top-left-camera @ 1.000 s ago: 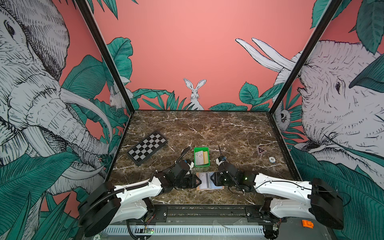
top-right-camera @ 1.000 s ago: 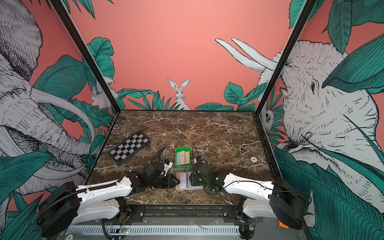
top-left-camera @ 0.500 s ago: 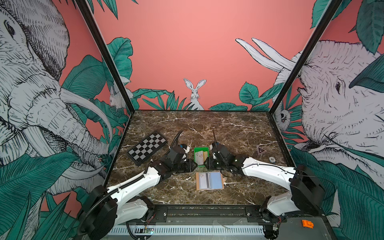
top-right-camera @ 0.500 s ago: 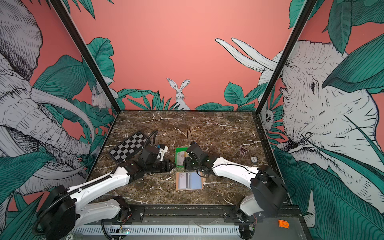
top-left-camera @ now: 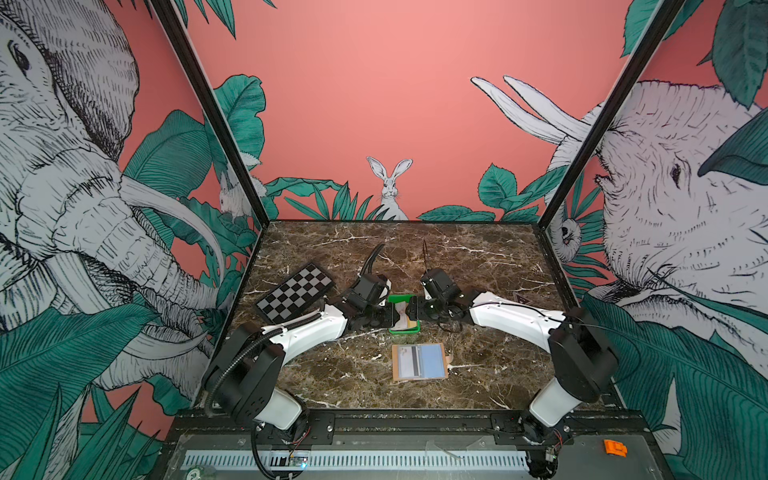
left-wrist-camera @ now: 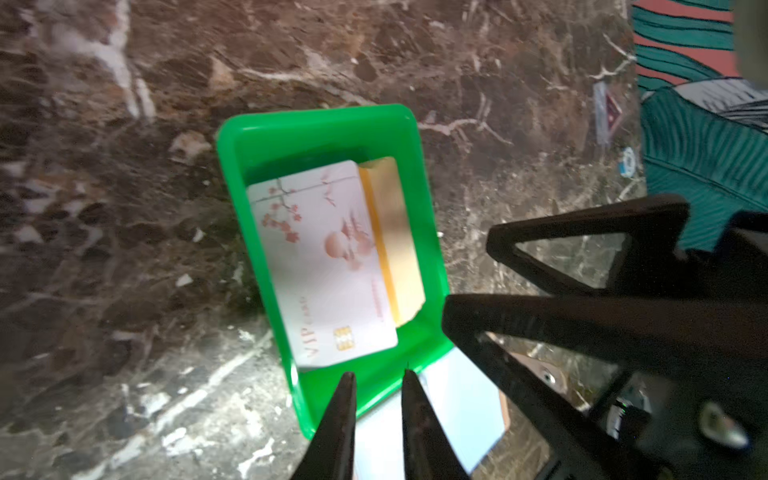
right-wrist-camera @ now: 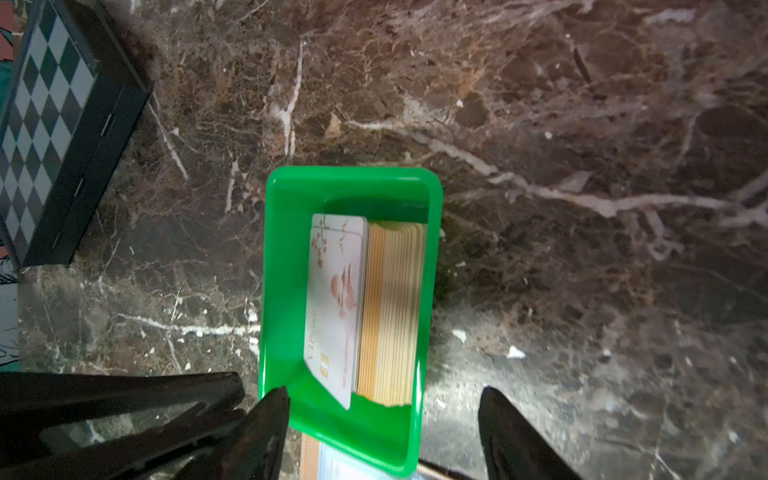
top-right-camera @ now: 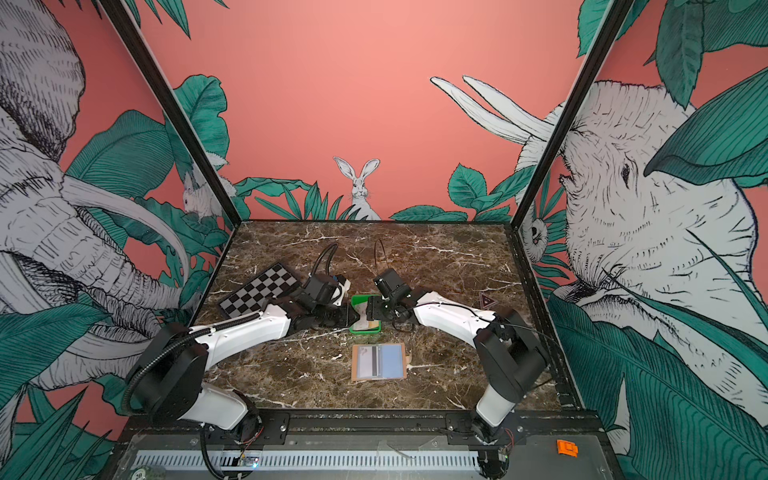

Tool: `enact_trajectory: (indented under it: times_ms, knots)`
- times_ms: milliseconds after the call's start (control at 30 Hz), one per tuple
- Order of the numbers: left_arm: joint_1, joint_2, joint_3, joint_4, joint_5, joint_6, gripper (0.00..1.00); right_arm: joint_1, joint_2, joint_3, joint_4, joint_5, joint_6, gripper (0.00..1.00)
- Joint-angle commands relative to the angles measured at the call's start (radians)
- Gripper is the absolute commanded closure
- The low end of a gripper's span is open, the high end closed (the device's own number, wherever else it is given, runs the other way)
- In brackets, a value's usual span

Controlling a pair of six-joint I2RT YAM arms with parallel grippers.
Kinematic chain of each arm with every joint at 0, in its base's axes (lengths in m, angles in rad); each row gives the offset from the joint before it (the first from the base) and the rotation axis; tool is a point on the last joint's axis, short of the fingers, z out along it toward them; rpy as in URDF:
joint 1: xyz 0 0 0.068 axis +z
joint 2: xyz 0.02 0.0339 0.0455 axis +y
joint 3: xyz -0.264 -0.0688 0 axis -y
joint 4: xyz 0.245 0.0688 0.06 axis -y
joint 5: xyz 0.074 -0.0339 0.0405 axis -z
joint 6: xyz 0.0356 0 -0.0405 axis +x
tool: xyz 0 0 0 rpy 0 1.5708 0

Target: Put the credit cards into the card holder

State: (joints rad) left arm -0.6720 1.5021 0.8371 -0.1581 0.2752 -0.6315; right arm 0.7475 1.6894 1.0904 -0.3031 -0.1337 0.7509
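Marble tabletop: both arms have left the card holder (top-left-camera: 419, 361) and now flank the green tray (top-left-camera: 402, 298). Between them stand the credit cards (right-wrist-camera: 365, 307); left gripper (left-wrist-camera: 376, 380) narrowed, right gripper (right-wrist-camera: 384, 399) widened, both empty.

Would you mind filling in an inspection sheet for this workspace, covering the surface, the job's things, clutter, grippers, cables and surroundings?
Surface: brown marble table, white veins, nothing spilled.
Job's things: credit cards stacked on edge in the green tray, a white VIP card at the front; card holder lies open, one card already in a blue sleeve.
Clutter: checkered board at rear left; small triangular sticker at right.
Grippers: left gripper nearly closed, empty, at the tray's rim; right gripper open, empty, over the tray's near end.
Cables: black cable loops above each wrist.
Surroundings: jungle-mural walls.
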Motion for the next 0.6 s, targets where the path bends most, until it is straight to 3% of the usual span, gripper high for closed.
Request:
enact_trajectory:
  times_ms: [0, 567]
  knots:
    - [0.021, 0.017, 0.023, 0.026, 0.008, 0.015, 0.78, -0.005, 0.05, 0.048, -0.015, -0.037, -0.037, 0.28]
    - [0.034, 0.137, 0.032, 0.11, 0.085, -0.004, 0.8, -0.013, 0.159, 0.098, -0.049, -0.019, -0.062, 0.32]
